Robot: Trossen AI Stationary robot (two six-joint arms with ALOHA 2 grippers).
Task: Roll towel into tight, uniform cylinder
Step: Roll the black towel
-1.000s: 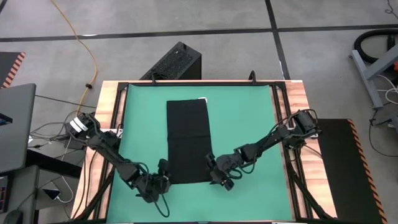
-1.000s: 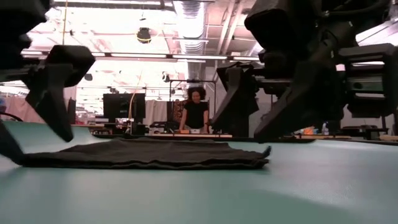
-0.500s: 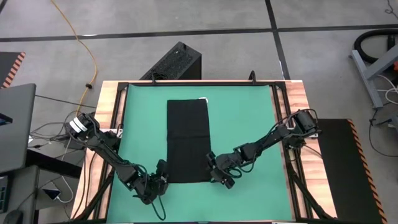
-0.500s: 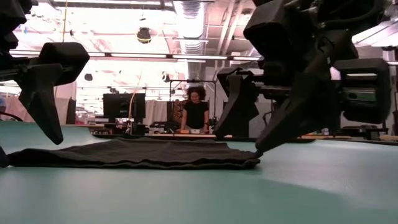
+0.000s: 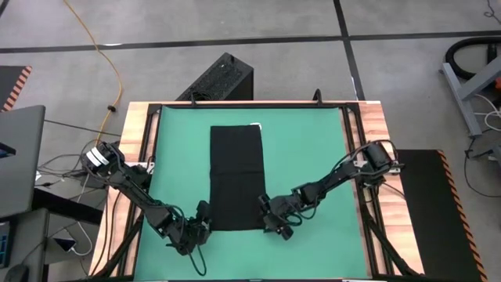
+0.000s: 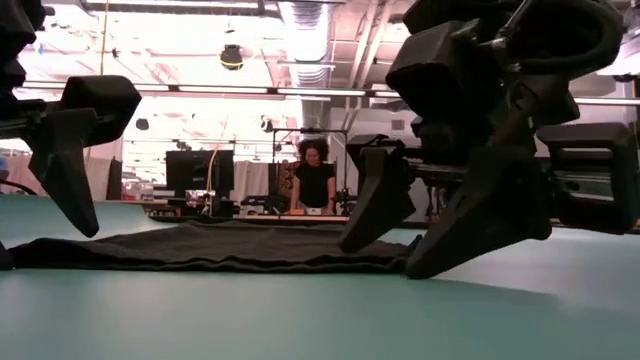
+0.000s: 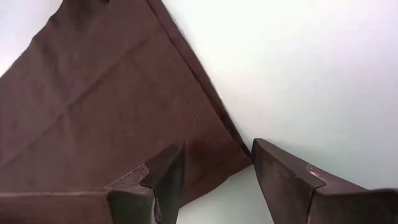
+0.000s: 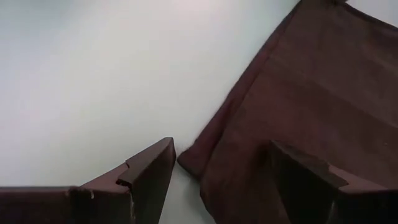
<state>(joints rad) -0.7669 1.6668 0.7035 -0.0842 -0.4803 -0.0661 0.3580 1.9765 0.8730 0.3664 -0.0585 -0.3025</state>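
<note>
The black towel [image 5: 236,176] lies flat and lengthwise on the green mat [image 5: 305,157], its white tag [image 5: 254,124] at the far edge. My left gripper [image 5: 203,213] is open at the towel's near left corner [image 7: 233,155], with one finger over the cloth and the other over the mat. At the near right corner [image 8: 189,158] my right gripper [image 5: 268,213] is open in the same way. In the low view both pairs of fingers [image 6: 70,180] [image 6: 375,210] slant down to the towel's near end [image 6: 220,250]. My left gripper has its fingers on either side of the towel's near left corner [image 7: 233,155], slanting down from the near side; I cannot tell whether they touch the cloth. My right gripper has one fingertip [image 6: 348,245] down at the towel's top and the other [image 6: 418,270] at the mat beside the near right corner; I cannot tell whether they touch.
A black ribbed box [image 5: 219,78] stands beyond the table's far edge. Wooden borders [image 5: 376,125] frame the mat. Open mat lies to the left and right of the towel. A person [image 6: 314,180] stands far behind the table.
My right gripper has gone down onto the towel's near right corner, still open, until its fingertips stand at the level of cloth and mat. The towel lies as before.
</note>
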